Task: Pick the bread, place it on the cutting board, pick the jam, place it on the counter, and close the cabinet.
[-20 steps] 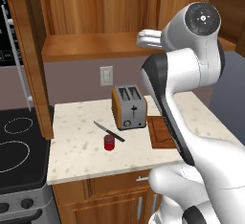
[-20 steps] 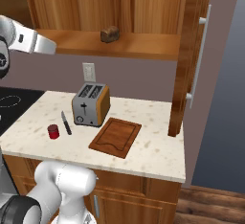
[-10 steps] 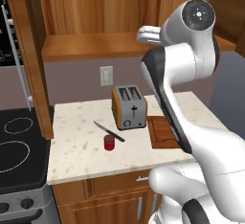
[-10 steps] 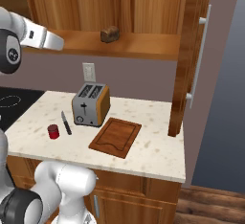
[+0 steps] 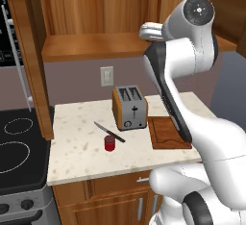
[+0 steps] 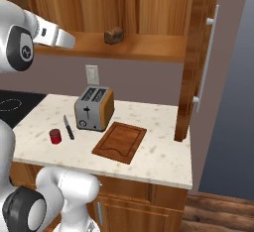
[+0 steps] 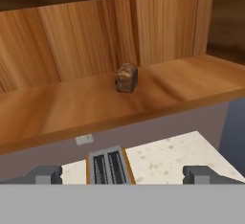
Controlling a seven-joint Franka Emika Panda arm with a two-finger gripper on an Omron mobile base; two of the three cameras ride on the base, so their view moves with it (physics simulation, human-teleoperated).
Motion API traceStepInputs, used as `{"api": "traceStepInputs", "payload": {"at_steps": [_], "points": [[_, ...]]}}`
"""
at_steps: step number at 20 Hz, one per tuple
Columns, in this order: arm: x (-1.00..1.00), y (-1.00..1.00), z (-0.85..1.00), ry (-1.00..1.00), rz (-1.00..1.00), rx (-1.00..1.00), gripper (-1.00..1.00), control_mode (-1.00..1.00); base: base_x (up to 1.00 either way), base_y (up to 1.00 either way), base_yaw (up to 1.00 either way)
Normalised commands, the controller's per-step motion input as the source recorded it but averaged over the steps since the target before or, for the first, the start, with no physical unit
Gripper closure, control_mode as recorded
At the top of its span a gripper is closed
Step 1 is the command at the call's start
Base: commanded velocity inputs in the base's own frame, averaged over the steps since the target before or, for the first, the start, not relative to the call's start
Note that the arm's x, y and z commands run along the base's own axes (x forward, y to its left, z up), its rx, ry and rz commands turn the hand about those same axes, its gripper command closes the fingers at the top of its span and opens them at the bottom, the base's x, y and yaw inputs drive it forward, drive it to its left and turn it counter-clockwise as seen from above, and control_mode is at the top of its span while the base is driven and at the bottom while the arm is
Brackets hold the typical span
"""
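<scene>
Gripper [image 7: 122, 174] spread wide and empty, facing the open cabinet [image 6: 149, 8]; the bread [image 7: 126, 77] sits on the shelf straight ahead of the jaws, well apart; cutting board [image 6: 119, 141] bare below, jam [image 6: 55, 136] already on the counter [image 6: 158, 151]; nothing placed yet, door unclosed

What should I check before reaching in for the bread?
1. Gripper open: ok, fingers spread wide, nothing between them.
2. Bread in sight: ok, alone on the cabinet shelf, ahead of the hand.
3. Cabinet doors open: ok.
4. Board free: ok, nothing on it.
5. Toaster clear of board: ok, beside it.
6. Jam location: already on the counter by the knife: ok.
</scene>
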Motion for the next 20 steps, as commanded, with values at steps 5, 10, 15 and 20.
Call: {"api": "traceStepInputs", "payload": {"at_steps": [5, 10, 15, 20], "points": [[0.23, -0.02, 0.0, 0.0, 0.0, 0.0, -1.0, -1.0, 0.0, 0.0, 0.0], [0.2, -0.02, 0.0, 0.0, 0.0, 0.0, -1.0, -1.0, 0.0, 0.0, 0.0], [0.17, -0.02, 0.0, 0.0, 0.0, 0.0, -1.0, -1.0, 0.0, 0.0, 0.0], [0.11, -0.06, 0.0, 0.0, 0.0, 0.0, -1.0, -1.0, 0.0, 0.0, 0.0]]}}
